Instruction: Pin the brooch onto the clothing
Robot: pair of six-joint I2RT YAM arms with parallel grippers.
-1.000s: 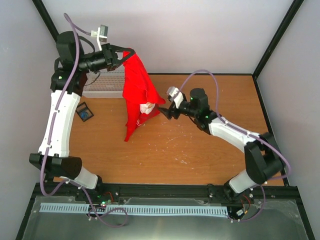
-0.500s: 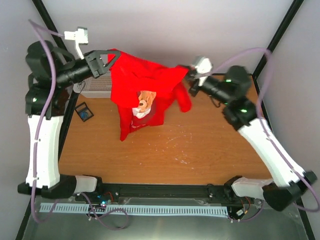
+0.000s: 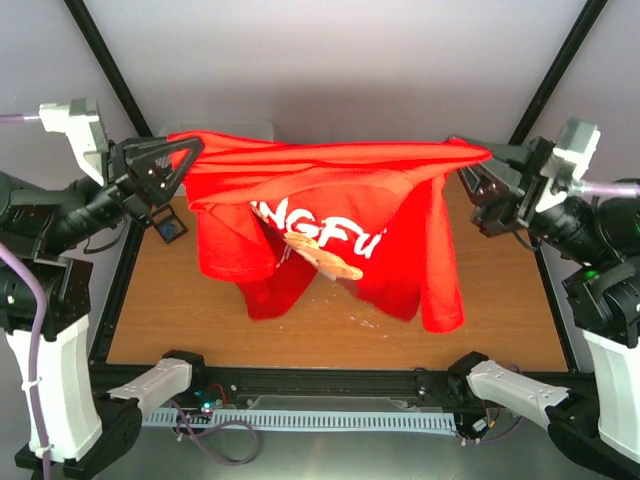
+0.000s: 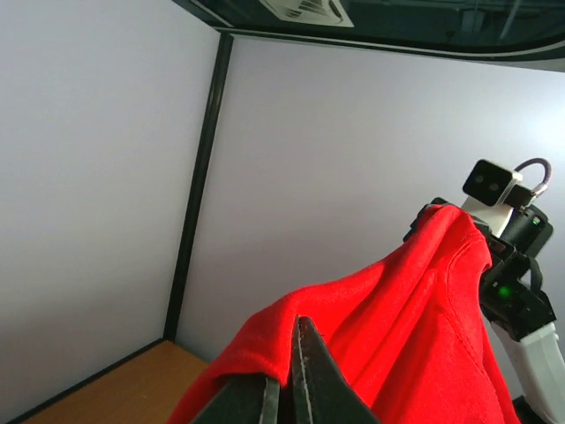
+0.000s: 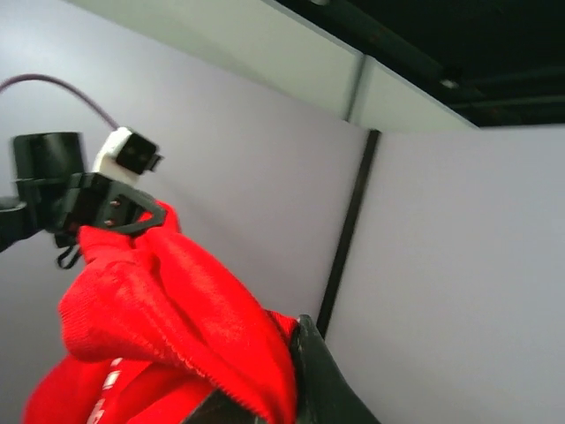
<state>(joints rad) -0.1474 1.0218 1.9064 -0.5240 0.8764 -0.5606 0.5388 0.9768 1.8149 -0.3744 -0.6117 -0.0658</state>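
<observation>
Above the brown wooden table (image 3: 330, 335) I hold the bright red printed T-shirt (image 3: 330, 190) stretched out, left gripper (image 3: 192, 155) and right gripper (image 3: 468, 165) each pinched tight on its upper edge. Pinning is not begun: the small dark-blue brooch (image 3: 170, 229), I judge, lies on the table behind.

A red T-shirt (image 3: 340, 185) hangs spread in the air above the desk (image 3: 500, 300). The left hand (image 3: 192, 152) pinches one upper corner and the right hand (image 3: 468, 160) pinches the other, so the top edge runs taut between them. White lettering (image 3: 320, 230) shows on the front, with part of a brown bear print (image 3: 325, 258) below it. The lower cloth sags in folds towards the desk. A small dark square thing with a blue centre (image 3: 170, 229) lies near the desk's left edge, beside the left arm.
</observation>
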